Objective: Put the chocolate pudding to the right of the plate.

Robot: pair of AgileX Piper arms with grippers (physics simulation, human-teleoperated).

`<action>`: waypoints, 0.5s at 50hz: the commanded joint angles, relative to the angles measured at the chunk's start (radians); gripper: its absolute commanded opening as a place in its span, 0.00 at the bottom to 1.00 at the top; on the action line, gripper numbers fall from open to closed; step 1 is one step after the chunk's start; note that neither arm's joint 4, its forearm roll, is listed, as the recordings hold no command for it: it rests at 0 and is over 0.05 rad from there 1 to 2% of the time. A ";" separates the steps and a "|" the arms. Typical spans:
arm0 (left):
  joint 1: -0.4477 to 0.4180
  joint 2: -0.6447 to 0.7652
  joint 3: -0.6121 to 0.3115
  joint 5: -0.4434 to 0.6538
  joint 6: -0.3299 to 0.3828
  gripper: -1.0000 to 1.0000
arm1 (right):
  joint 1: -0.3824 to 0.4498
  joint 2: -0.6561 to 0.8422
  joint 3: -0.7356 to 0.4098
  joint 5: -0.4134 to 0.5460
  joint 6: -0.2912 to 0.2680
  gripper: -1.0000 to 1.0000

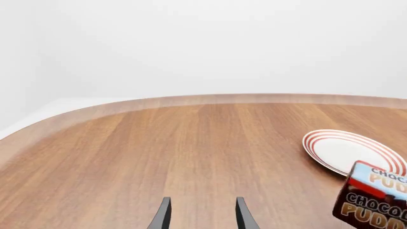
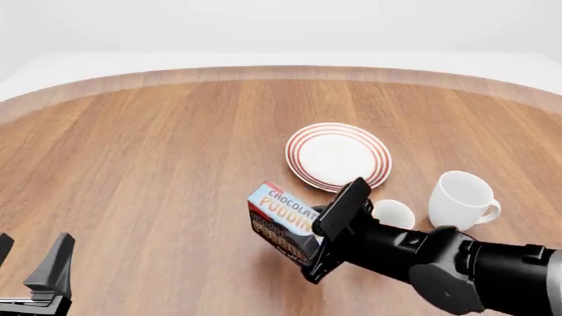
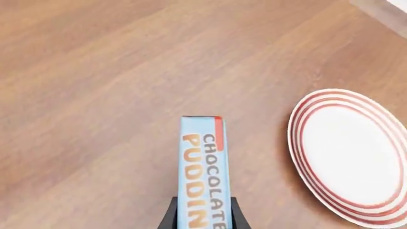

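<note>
left gripper (image 2: 31,260): parked low at near-left, jaws apart, empty
chocolate pudding (image 2: 283,222): tilted, lifted, near-left of plate (image 2: 338,157)
right gripper (image 2: 338,227): clamped on pudding
small mug (image 2: 393,214), white mug (image 2: 460,199): crowd the plate's right; risk of the carton clipping them

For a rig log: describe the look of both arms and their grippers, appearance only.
Both are matte black with no markings or cables showing. The right arm is built of thick rounded segments with bulbous joints, ending in the right gripper with thin, tapering, pointed fingers. The left gripper shows thin, tapering, dark grey-black fingers with pointed tips.
</note>
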 commanded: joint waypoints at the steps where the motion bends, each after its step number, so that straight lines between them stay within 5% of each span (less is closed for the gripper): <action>1: 0.000 0.000 0.000 0.000 0.000 1.00 | -0.032 -0.094 -0.078 0.113 -0.055 0.00; 25: 0.000 0.000 0.000 0.000 0.000 1.00 | -0.184 -0.210 -0.458 0.382 -0.240 0.00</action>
